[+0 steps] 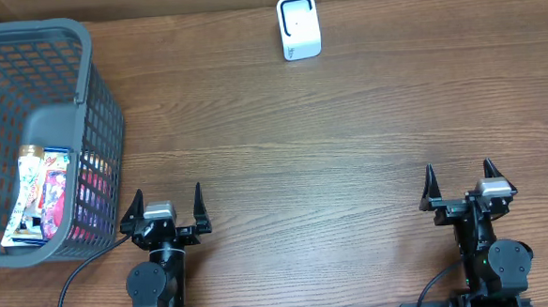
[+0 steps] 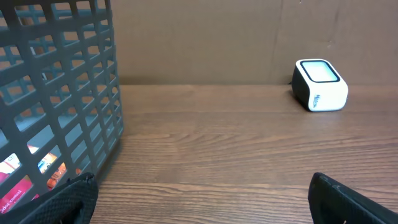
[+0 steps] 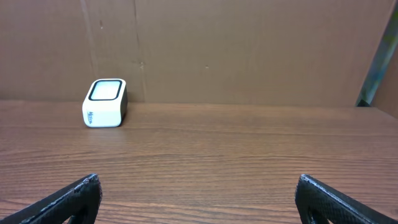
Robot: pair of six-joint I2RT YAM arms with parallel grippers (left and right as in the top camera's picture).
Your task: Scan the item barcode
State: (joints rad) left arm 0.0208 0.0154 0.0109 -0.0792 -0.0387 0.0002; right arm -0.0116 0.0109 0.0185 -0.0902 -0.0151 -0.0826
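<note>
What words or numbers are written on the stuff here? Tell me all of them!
Nothing here can be read for sure.
On the white scanner: a small dark mark on its side, too small to read.
On the colourful packets in the grey basket: there is printing, but it is too blurred to read.

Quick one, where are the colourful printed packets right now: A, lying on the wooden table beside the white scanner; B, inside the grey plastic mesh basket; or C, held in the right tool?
B: the colourful printed packets lie inside the grey plastic mesh basket at the left of the overhead view, and they show through its wall in the left wrist view.
</note>
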